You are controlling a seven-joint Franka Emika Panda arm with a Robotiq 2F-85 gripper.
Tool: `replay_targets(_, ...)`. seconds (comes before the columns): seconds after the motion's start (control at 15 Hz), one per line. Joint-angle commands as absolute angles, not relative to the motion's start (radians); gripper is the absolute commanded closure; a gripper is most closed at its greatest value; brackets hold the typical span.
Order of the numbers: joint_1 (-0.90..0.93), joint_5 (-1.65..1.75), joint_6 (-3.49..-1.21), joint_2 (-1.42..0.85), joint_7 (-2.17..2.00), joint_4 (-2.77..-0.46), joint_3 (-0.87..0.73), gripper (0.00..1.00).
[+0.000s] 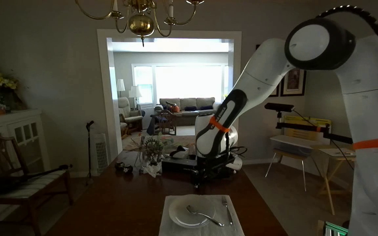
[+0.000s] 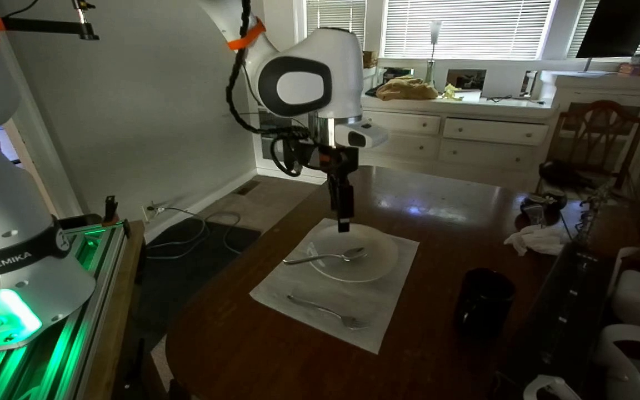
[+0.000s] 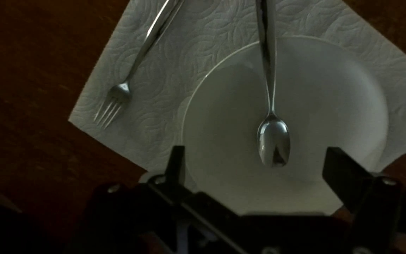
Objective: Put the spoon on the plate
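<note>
Apparently placed: spoon (image 3: 269,77) rests on plate (image 3: 231,123), scoop end inside, handle reaching out past rim. Gripper (image 3: 256,149) spread, empty, apart from spoon. Left to do, judging by this: likely nothing beyond backing away.

A home; chandelier (image 1: 141,24), sofa (image 1: 188,102), armchair (image 1: 124,105) show it.
</note>
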State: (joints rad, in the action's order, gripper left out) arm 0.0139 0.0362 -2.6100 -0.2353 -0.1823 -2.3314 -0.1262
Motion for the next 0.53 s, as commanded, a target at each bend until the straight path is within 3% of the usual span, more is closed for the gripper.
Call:
replay_targets(0.0, 0.021, 0.071, -2.546, -0.048, -0.387, -2.426, -0.151, 0.00)
replay_targets(0.27, -0.035, 0.097, -2.519, 0.096, -0.585, -2.480, -0.140, 0.00)
replay_targets(0.33, -0.037, 0.065, -2.541, 0.011, -0.491, -2.422, -0.119, 0.00)
replay_targets(0.47, -0.058, 0.065, -2.533, 0.064, -0.530, -2.448, -0.115, 0.00)
